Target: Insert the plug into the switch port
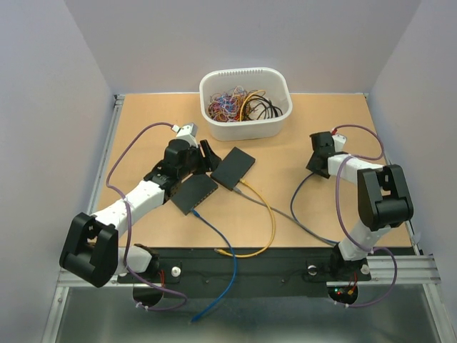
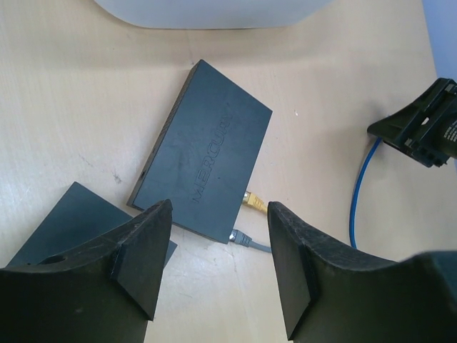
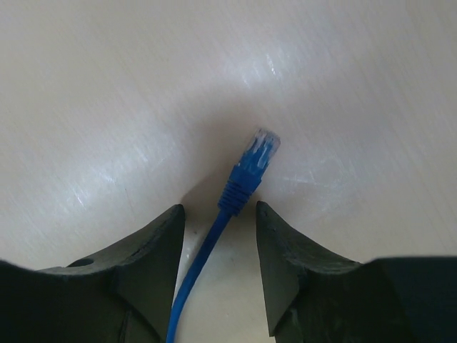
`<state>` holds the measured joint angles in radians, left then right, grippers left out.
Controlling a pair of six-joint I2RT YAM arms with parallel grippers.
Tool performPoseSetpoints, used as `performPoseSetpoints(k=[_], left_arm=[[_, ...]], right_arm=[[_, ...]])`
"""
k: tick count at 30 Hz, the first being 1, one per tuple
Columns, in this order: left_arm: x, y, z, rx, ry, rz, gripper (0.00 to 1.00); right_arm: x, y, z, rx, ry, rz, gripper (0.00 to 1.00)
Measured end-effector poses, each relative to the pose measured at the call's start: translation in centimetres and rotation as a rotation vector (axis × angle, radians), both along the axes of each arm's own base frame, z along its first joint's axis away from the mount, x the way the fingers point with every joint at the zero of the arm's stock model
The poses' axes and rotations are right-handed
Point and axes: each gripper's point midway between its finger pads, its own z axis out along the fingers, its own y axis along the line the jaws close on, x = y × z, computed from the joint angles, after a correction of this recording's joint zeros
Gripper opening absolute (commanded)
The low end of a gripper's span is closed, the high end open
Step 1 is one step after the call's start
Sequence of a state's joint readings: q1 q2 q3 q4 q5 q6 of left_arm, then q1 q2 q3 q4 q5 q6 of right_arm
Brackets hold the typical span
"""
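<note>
A blue cable's plug (image 3: 255,161) lies flat on the table, its clear tip pointing away from my right gripper (image 3: 219,209). The right jaws straddle the cable just behind the plug's boot, open, with a gap on each side. A black switch (image 2: 203,146) lies ahead of my left gripper (image 2: 219,207), with a yellow plug (image 2: 254,202) and a grey plug (image 2: 243,238) in its near edge. The left gripper hovers open and empty above bare table. In the top view the switch (image 1: 233,168) lies at the centre, the left gripper (image 1: 208,157) beside it and the right gripper (image 1: 319,153) far right.
A second black switch (image 1: 194,193) lies under the left arm with another blue cable (image 1: 230,246) running off the near edge. A white bin (image 1: 246,130) of rubber bands and cables stands at the back. Yellow (image 1: 270,221) and grey (image 1: 285,213) cables cross the near middle.
</note>
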<state>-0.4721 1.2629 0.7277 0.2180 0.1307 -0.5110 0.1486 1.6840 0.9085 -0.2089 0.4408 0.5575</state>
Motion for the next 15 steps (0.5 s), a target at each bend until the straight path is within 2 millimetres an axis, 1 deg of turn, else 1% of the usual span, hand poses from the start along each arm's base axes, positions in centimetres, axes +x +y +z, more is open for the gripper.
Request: performPoseSetpoints(k=[4, 6, 7, 8, 9, 10, 14, 15], left_arm=[[-0.1, -0.1, 0.0, -0.002, 0.001, -0.003, 0.66], [-0.1, -0.2, 0.0, -0.002, 0.001, -0.004, 0.66], [-0.1, -0.2, 0.0, -0.002, 0.001, -0.004, 0.66], [-0.1, -0.2, 0.0, -0.002, 0.001, -0.004, 0.65], [-0.1, -0.2, -0.1, -0.001, 0.003, -0.004, 0.65], [-0.1, -0.2, -0.1, -0.001, 0.004, -0.004, 0.65], [-0.1, -0.2, -0.5, 0.004, 0.014, -0.004, 0.65], [-0.1, -0.2, -0.6, 0.004, 0.015, -0.004, 0.65]], right_arm=[[1.0, -1.0, 0.0, 0.011, -0.026, -0.029, 0.47], [1.3, -1.5, 0.0, 0.010, -0.036, -0.042, 0.44], [1.4, -1.8, -0.1, 0.010, -0.040, -0.048, 0.41], [1.6, -2.0, 0.0, 0.011, -0.044, -0.052, 0.33], [1.6, -2.1, -0.1, 0.011, -0.045, -0.057, 0.29], [1.8, -2.2, -0.1, 0.013, -0.046, -0.057, 0.22], [2.4, -1.9, -0.1, 0.035, -0.060, -0.047, 0.08], [2.4, -1.7, -0.1, 0.043, -0.062, -0.042, 0.06]])
